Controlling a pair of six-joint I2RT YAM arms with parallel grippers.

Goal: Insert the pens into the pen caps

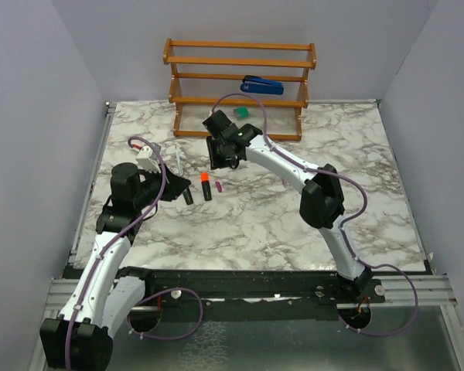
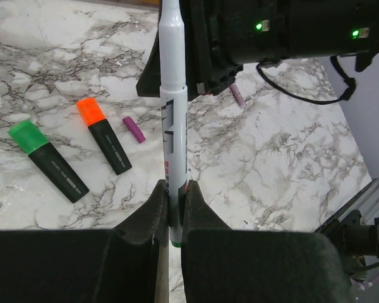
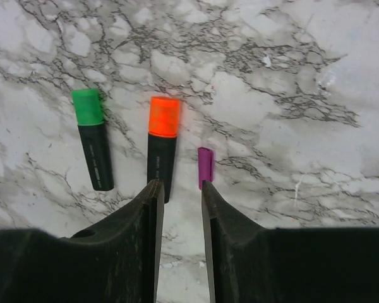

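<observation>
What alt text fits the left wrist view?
The left fingers clamp a thin white pen pointing away. To its left on the marble table lie a green-capped marker, an orange-capped marker and a small purple cap.

The left marker (image 3: pixel 93 148) and the right marker (image 3: pixel 162 148) lay side by side near the middle of the tabletop (image 1: pixel 371 193), apart, tips toward the far edge. A cap (image 3: pixel 205 167) lay just right of the right marker, not touching it. The right tool (image 3: pixel 179 186) hung over them. Left of the markers, the left tool (image 2: pixel 174 189) held a pen (image 2: pixel 174 113) pointing upward. A second cap (image 2: pixel 237 95) lay farther right. At the far edge stood a rack (image 1: pixel 240 77), with a stapler (image 1: pixel 263 85) on a shelf and a block (image 1: pixel 241 112) lower down.
</observation>
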